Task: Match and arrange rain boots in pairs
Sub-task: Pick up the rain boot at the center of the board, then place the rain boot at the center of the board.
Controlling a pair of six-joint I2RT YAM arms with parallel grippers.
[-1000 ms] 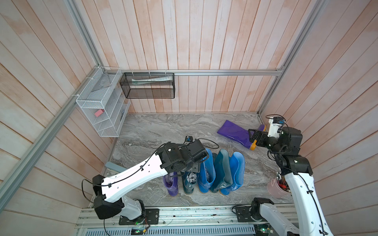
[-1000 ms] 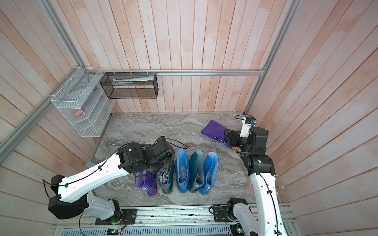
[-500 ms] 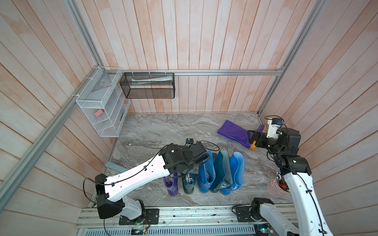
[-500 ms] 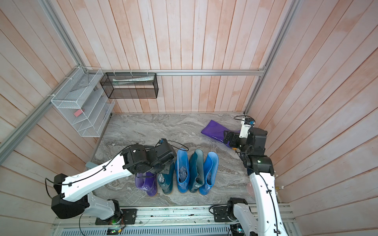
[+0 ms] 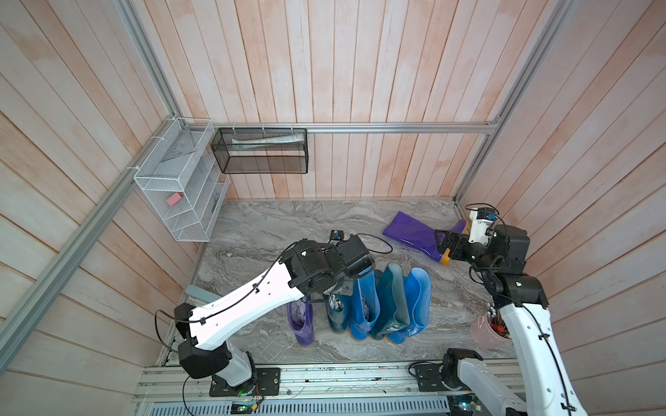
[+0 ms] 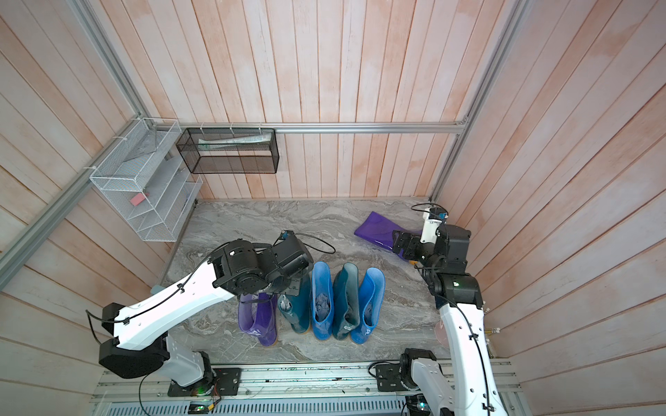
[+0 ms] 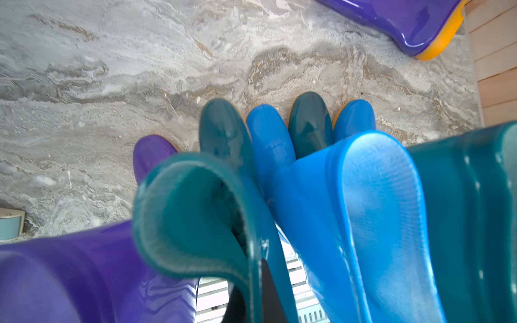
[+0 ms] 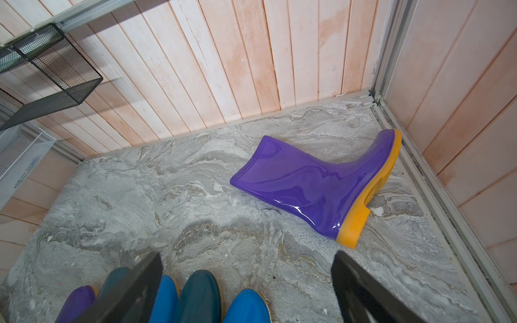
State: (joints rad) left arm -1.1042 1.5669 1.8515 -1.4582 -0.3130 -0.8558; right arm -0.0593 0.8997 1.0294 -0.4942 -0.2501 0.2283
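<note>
The left fingers (image 7: 268, 293) are closed tight on the cuff wall of the dark teal boot (image 7: 195, 218). This boot stands upright at the front of the desk (image 5: 270, 230), between a standing purple boot (image 5: 301, 324) and a bright blue boot (image 5: 364, 306). The right fingers (image 8: 361, 290) are spread wide and hold nothing. The lying purple boot (image 8: 307, 184) is on its side near the back corner, ahead of them and not between them.

Five rain boots (image 5: 360, 320) upright in row; teal boot (image 7: 193, 212) rim pinched; purple boot (image 5: 414, 236) flat, apart.
</note>
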